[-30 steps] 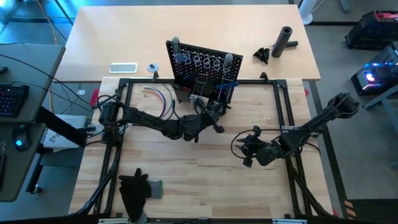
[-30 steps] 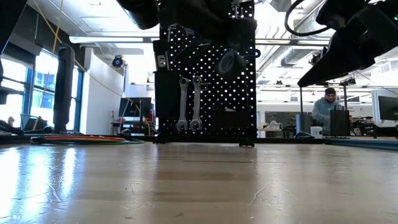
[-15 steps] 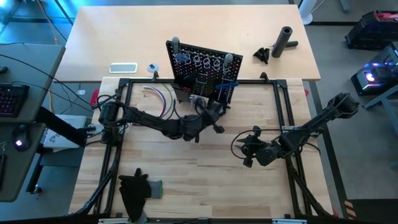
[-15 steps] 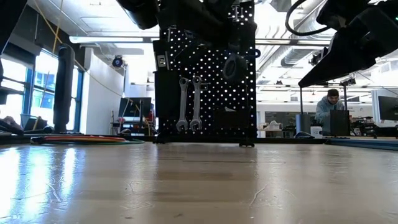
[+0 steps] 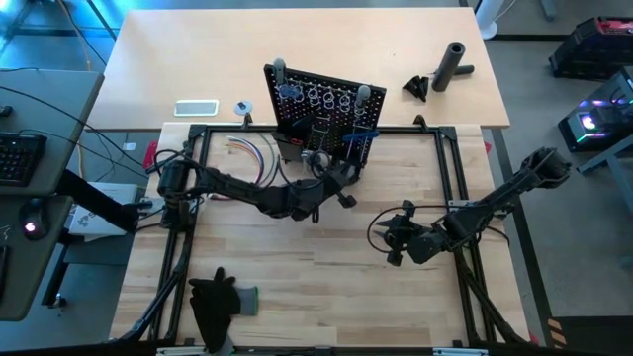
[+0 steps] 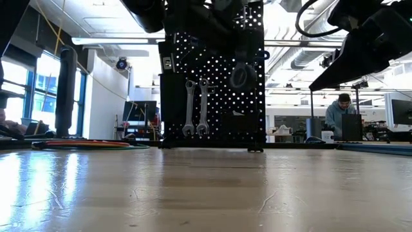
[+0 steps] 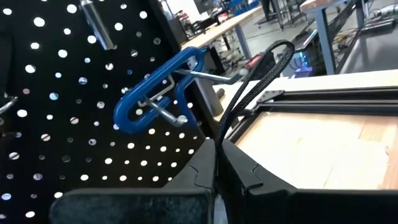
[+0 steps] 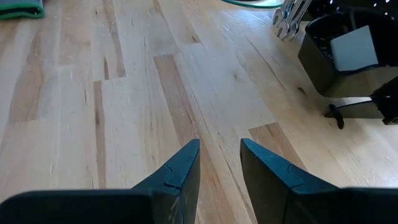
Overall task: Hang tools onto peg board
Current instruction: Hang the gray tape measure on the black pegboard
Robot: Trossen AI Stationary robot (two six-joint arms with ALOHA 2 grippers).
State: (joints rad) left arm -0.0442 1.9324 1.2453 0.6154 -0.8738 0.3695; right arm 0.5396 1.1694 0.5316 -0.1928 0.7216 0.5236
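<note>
We find the black upright perforated peg board standing at the far edge of the pale wood-plank table, with two silver wrenches hanging side by side on its face and a blue-handled tool on a hook. The left end effector sits just beside the board; its fingers are clenched on a thin black cord loop. The right end effector hovers over bare planks, well apart from the board, its fingers parted and grasping nothing. A black glove-like cloth lies at the near edge. Beyond the table, the low view shows a bright workshop with windows and a person at a far bench.
</note>
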